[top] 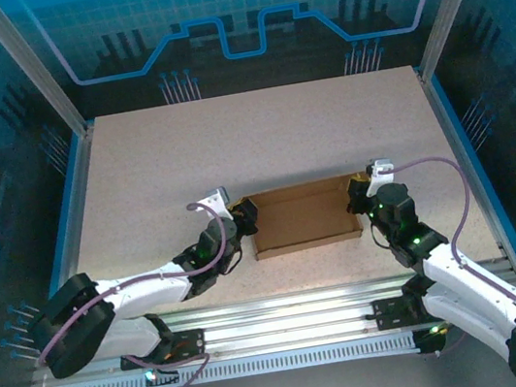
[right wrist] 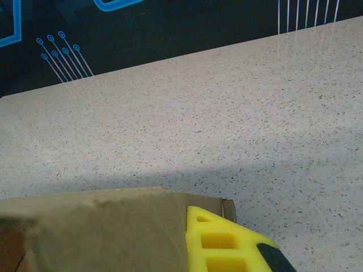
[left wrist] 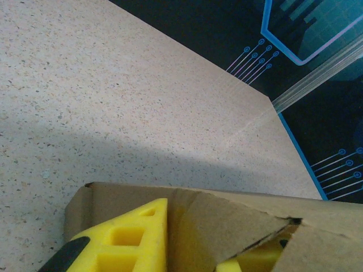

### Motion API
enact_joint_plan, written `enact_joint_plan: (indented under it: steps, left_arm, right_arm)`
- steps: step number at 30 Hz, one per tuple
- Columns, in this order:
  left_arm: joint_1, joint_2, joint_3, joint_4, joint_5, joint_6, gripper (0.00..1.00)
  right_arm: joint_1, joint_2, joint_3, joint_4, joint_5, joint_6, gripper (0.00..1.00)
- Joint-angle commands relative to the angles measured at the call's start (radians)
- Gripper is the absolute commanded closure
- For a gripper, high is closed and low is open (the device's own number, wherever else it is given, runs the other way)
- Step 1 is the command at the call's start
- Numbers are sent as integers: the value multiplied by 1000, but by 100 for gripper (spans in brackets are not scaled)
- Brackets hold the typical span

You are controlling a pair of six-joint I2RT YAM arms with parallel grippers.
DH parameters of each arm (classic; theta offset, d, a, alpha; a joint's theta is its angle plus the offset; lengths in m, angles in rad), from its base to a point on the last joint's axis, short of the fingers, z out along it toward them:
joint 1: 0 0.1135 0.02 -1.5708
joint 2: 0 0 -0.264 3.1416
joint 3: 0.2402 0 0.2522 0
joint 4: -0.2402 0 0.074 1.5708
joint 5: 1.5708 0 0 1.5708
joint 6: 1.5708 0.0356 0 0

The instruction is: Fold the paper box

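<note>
The paper box [top: 303, 216] lies in the middle of the table as a shallow open brown tray, long side left to right. My left gripper [top: 245, 217] is at its left end. In the left wrist view a folded cardboard flap [left wrist: 227, 221] stands between the two yellow fingers [left wrist: 130, 238], but this gripper [left wrist: 198, 249] is not yet shut on the box's end wall. My right gripper [top: 357, 199] is at the box's right end. There one yellow finger [right wrist: 227, 243] presses against the outside of the cardboard wall [right wrist: 96, 226]; the other finger is hidden behind it.
The speckled tabletop [top: 260, 144] stretches bare behind the box to the back edge. Blue side rails [top: 458, 152] and dark enclosure walls bound the table. The aluminium rail [top: 287, 312] with both arm bases runs along the near edge.
</note>
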Motion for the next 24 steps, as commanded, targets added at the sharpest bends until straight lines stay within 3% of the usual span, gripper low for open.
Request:
enact_joint_plan:
  steps: [1, 24]
  left_arm:
    - [-20, -21, 16, -49, 83, -28, 79]
    - [-12, 8, 61, -48, 93, -110, 82]
  right_arm:
    - [37, 26, -42, -96, -72, 8, 94]
    - [48, 34, -38, -94, -68, 15, 94]
